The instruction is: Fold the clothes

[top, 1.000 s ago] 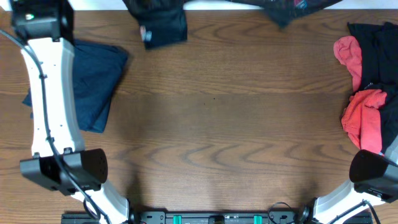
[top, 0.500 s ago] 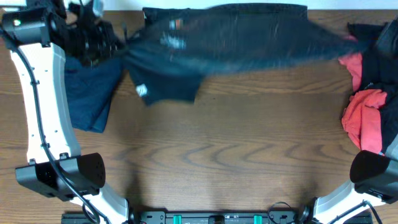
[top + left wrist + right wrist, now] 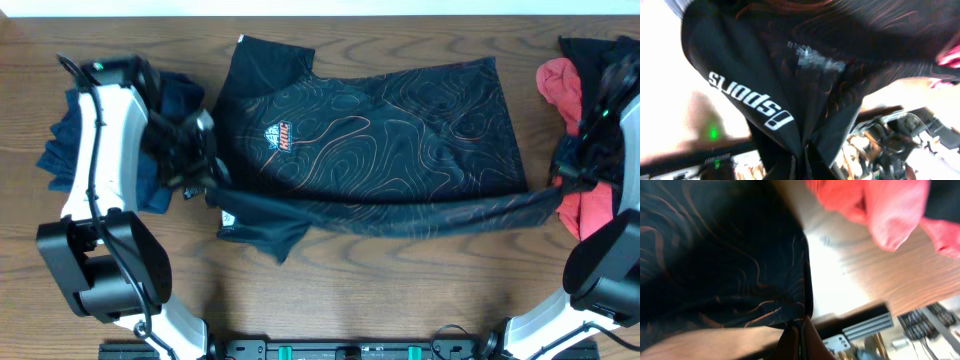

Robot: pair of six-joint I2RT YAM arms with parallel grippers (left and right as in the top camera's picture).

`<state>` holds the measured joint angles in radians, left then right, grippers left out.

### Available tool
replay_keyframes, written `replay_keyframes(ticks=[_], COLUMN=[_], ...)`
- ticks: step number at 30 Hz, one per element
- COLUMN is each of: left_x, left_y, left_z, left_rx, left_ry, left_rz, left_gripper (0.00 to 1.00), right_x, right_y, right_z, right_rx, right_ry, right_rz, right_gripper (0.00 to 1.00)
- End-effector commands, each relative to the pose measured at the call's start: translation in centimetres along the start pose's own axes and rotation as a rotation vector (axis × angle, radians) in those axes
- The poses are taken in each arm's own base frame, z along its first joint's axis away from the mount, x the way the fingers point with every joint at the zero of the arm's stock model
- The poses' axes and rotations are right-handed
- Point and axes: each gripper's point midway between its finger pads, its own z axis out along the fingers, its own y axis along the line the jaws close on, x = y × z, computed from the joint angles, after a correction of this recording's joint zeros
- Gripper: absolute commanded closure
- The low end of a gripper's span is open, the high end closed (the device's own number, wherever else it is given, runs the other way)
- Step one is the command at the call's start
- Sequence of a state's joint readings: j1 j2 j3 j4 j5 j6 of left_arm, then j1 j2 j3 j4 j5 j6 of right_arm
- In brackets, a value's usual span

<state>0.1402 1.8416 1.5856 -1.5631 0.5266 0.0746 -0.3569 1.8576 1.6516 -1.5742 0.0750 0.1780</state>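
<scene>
Black jersey (image 3: 380, 140) stretched between left pincer (image 3: 207, 186), right pincer (image 3: 559, 181)

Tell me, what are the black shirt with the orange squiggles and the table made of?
Black shirt: looks like thin, smooth sports fabric, probably synthetic; it drapes, bunches softly and carries printed lines and logos. Table: brown wood or a wood-look top with a matte finish; wavy grain runs across it, but I can't tell which.

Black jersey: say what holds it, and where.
Both arms hold the jersey by its near edge. The left gripper pinches the left end, by the sleeve, and the right gripper the right end, with the edge stretched between them.
</scene>
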Motion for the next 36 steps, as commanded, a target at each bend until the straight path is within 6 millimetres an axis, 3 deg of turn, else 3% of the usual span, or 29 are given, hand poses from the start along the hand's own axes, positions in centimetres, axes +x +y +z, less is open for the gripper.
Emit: replay_keyframes(ticks=[1,8,15,22,36], left_x=[2.1,6.0,9.2,8.6,2.3], left_y=[2.7,6.0,6.0,5.7,4.9], left_z=[1.3,3.2,3.3,2.5,0.8], left_rx=[-0.11,-0.224,-0.209,-0.198,-0.155], left_ry=[0.018,-0.058,-0.168,-0.26,-0.491], left_rz=[-0.044,-0.149,-0.192,-0.2,-0.159], left_gripper=[0.94,0.94,0.94,0.94,0.94], right_x=[1.3,3.6,4.6,3.7,0.0], right_y=[-1.1,-1.9,-4.1,-4.2,-0.5], right_z=[2.0,5.2,3.5,1.7,1.2], right_rx=[0.032,0.031,-0.002,-0.046,-0.098], right_ry=[0.05,0.075,-0.047,-0.169,-0.328], right_rz=[0.022,0.074,0.181,0.205,0.105], right_gripper=[0.99,0.99,0.99,0.99,0.99])
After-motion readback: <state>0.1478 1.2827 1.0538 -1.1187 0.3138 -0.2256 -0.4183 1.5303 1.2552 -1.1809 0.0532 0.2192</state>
